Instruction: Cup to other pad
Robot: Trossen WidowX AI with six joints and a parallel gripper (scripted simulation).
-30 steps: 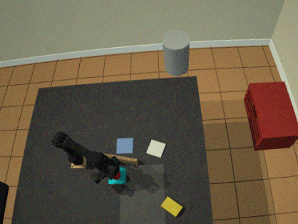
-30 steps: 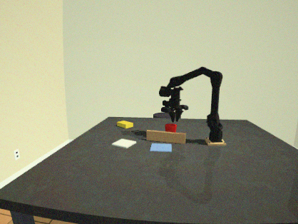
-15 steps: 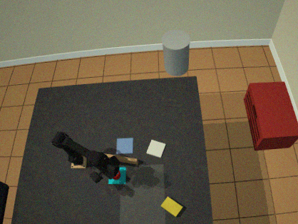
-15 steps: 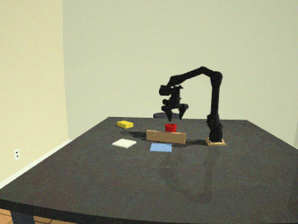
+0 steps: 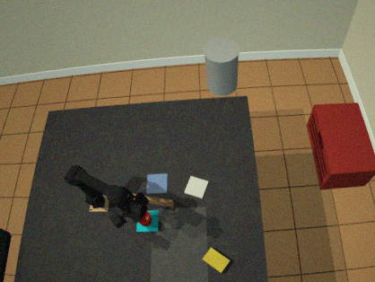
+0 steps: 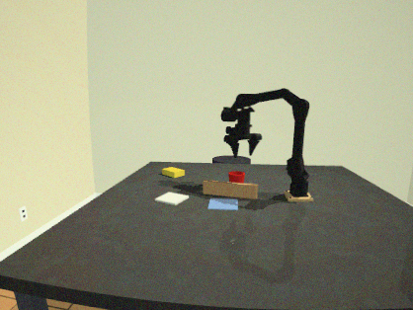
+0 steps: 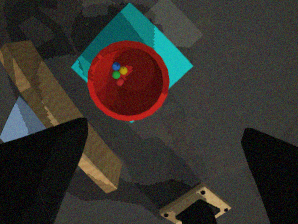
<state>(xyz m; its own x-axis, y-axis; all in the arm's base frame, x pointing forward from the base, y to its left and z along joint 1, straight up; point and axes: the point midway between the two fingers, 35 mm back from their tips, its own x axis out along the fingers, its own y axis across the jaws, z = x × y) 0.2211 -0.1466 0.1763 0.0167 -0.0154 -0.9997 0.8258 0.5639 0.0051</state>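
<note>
Both fingers of the end effector (image 6: 244, 154) (image 7: 164, 127) stand wide apart, holding nothing, above the red cup (image 6: 236, 177) (image 7: 128, 81) (image 5: 144, 218).

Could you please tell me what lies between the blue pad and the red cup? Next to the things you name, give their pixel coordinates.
A wooden block (image 5: 161, 201) (image 6: 230, 190) (image 7: 65, 120) lies between them, as the top view shows.

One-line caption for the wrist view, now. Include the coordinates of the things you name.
Red cup (image 5: 149, 219) (image 6: 236, 177) (image 7: 165, 90) with marbles (image 7: 120, 74) on the teal pad (image 5: 154, 221) (image 7: 175, 62), below the open hand (image 5: 143, 216) (image 6: 244, 155) (image 7: 169, 132), beside a wooden barrier (image 5: 161, 201) (image 6: 230, 190) (image 7: 65, 117).
</note>
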